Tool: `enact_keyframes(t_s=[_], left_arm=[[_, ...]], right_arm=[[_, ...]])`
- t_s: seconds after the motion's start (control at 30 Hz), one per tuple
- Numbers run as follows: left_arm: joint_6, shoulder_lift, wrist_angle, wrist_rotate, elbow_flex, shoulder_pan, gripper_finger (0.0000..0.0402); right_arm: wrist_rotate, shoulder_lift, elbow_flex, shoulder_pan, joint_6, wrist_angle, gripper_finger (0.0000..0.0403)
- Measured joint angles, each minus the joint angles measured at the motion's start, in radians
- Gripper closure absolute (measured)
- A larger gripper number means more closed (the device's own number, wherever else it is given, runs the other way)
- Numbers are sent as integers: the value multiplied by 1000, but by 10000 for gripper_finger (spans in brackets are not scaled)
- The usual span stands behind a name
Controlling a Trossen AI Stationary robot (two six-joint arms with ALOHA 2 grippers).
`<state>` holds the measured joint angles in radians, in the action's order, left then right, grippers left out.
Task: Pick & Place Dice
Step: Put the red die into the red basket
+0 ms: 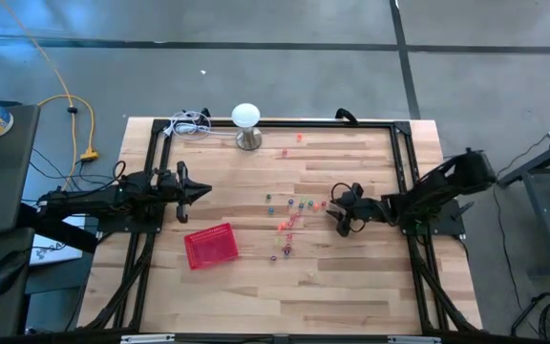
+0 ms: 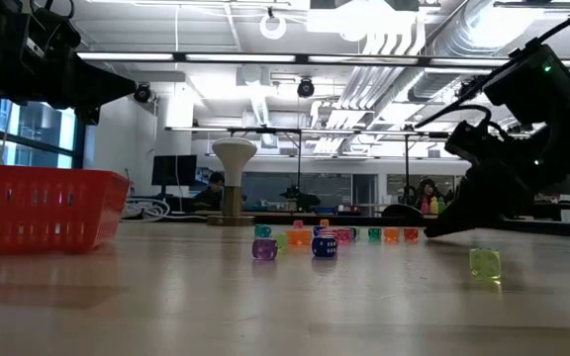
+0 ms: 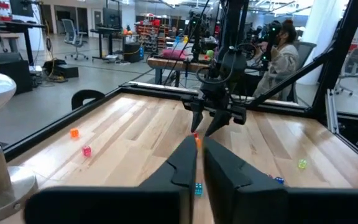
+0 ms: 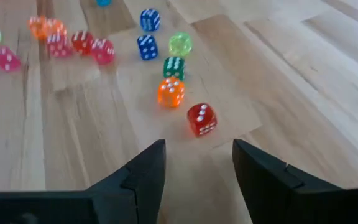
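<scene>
My left gripper (image 1: 201,191) waits, fingers shut, above the table behind the red basket (image 1: 210,246) (a white lamp (image 1: 245,118) stands farther back). The dice (image 1: 289,218) lie scattered mid-table. My right gripper (image 1: 335,212) hangs open just beside them, holding nothing.

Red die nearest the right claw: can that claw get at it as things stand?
Probably yes. The right claw is open, with the red die just ahead of the gap; bare table lies between. The orange die sits close behind and might get nudged.
</scene>
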<state>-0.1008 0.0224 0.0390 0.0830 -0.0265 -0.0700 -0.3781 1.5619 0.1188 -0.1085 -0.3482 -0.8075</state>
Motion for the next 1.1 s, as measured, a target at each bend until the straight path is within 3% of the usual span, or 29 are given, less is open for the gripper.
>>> enact_keyframes(t_s=[0.33, 0.67, 1.1], left_arm=[[53, 1, 56, 1, 0, 0, 260], [53, 1, 82, 0, 0, 0, 252], [52, 1, 81, 0, 0, 0, 252]], right_arm=[[8, 165, 76, 46, 90, -114, 229], [24, 193, 83, 43, 16, -92, 268], [55, 145, 86, 40, -22, 8, 263]])
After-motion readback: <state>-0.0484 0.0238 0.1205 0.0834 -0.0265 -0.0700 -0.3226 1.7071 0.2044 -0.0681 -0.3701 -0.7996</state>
